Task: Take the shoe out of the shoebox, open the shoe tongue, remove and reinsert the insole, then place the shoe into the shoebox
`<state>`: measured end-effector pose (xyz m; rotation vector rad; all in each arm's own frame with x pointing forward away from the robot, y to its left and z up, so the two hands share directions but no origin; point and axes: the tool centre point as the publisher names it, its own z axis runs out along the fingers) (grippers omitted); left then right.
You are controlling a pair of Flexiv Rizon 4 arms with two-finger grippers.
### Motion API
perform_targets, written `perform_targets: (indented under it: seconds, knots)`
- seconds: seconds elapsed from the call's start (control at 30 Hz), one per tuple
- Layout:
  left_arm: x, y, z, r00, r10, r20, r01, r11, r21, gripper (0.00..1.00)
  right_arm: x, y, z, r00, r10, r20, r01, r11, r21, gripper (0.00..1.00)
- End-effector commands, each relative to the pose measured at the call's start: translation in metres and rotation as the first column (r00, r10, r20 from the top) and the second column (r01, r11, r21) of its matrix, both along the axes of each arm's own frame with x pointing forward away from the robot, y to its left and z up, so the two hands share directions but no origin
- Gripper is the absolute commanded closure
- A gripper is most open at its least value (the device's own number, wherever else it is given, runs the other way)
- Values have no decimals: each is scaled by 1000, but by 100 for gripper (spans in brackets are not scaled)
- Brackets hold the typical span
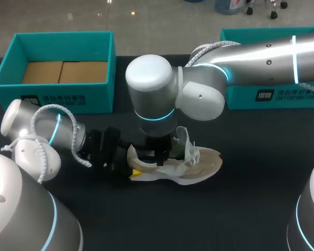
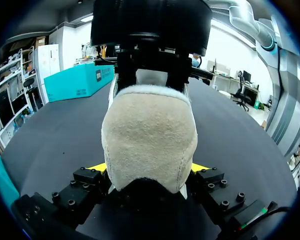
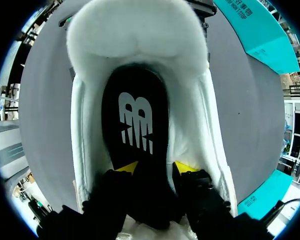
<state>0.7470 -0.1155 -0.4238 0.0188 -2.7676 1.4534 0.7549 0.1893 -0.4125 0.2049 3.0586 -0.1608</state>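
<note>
A beige and white shoe (image 1: 199,164) lies on its sole on the black table, its toe pointing right and its white tongue (image 1: 184,137) standing up. My left gripper (image 1: 133,168) holds the heel. In the left wrist view the suede heel (image 2: 150,140) fills the gap of the gripper (image 2: 149,167), both yellow tips pressed against its sides. My right gripper (image 1: 159,154) reaches down into the shoe's mouth. In the right wrist view that gripper (image 3: 156,167) stands open with its fingers apart, inside the white lining (image 3: 140,30), and the black insole (image 3: 135,115) lies flat in the shoe between them.
An open teal shoebox (image 1: 68,99) with a cardboard floor stands at the back left. A second teal box (image 1: 272,94) sits at the back right, partly hidden by my right arm. Bare table (image 1: 251,209) stretches in front and to the right of the shoe.
</note>
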Motion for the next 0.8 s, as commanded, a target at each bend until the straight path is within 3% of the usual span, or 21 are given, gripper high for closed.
perform_targets:
  seconds: [0.03,0.23,0.57,0.7,0.8]
  knots:
    - [0,0,-2,1000,2,2,-2,1000,3,100,-1,2,-46,999,6,-50,-7,1000,-13,58]
    - [0,0,-2,1000,2,2,-2,1000,3,100,-9,1,-48,995,8,-97,-9,1000,-5,58]
    - [0,0,-2,1000,2,2,-2,1000,3,100,-27,4,-39,994,14,-109,-15,1000,-1,50]
    - [0,0,-2,1000,2,2,-2,1000,3,100,-26,6,-52,991,10,-131,-10,1000,-3,25]
    - [0,0,-2,1000,2,2,-2,1000,3,100,-23,9,-62,989,7,-146,-10,1000,-15,38]
